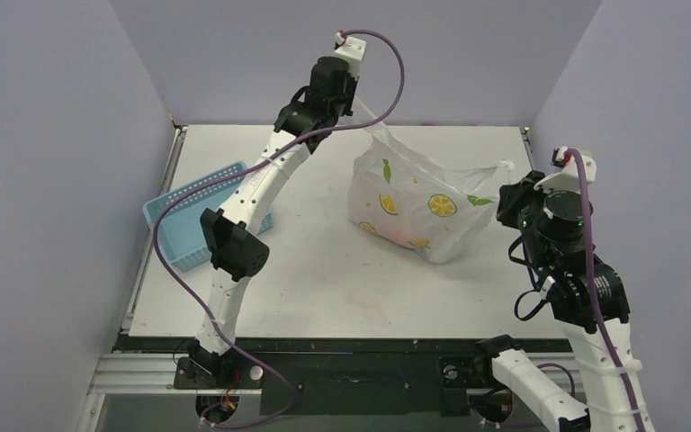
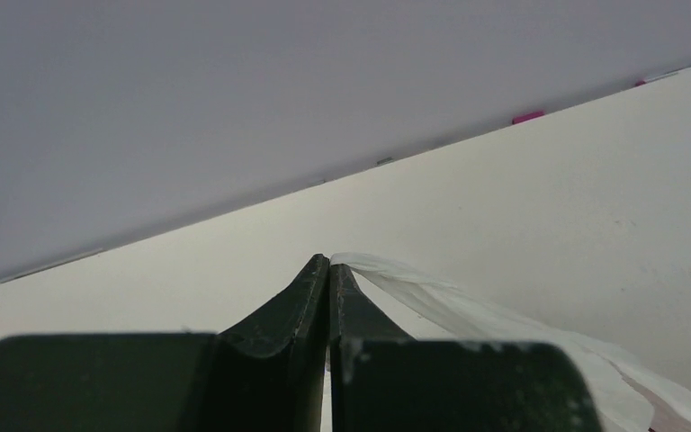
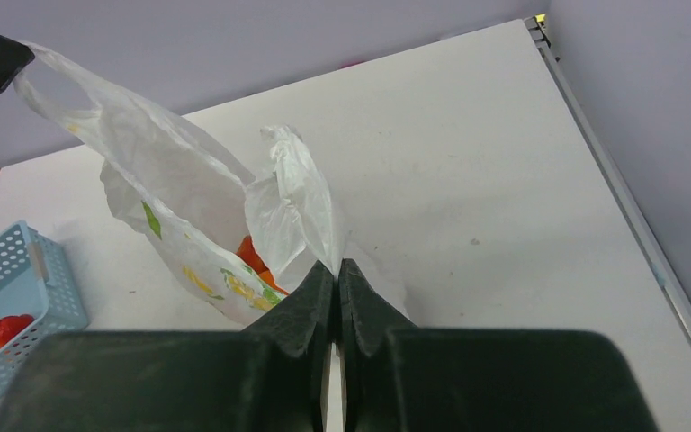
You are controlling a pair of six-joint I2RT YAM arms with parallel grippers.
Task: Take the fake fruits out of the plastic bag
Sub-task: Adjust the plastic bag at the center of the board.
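Note:
The plastic bag (image 1: 414,205), white with lemon and leaf prints, sits on the table right of centre, stretched between both grippers. My left gripper (image 1: 360,106) is raised at the back and shut on one handle loop (image 2: 432,301). Its fingertips (image 2: 330,261) are pressed together. My right gripper (image 1: 509,175) is shut on the other handle (image 3: 299,193), with its jaws (image 3: 336,266) closed. An orange-red fake fruit (image 3: 250,256) shows through the bag's open mouth, and faintly through the bag's side (image 1: 396,236). The other fruits in the bag are hidden.
A blue perforated basket (image 1: 189,216) lies at the left of the table, partly under the left arm. In the right wrist view the basket (image 3: 27,279) holds a red piece (image 3: 4,330). Grey walls enclose the table on three sides.

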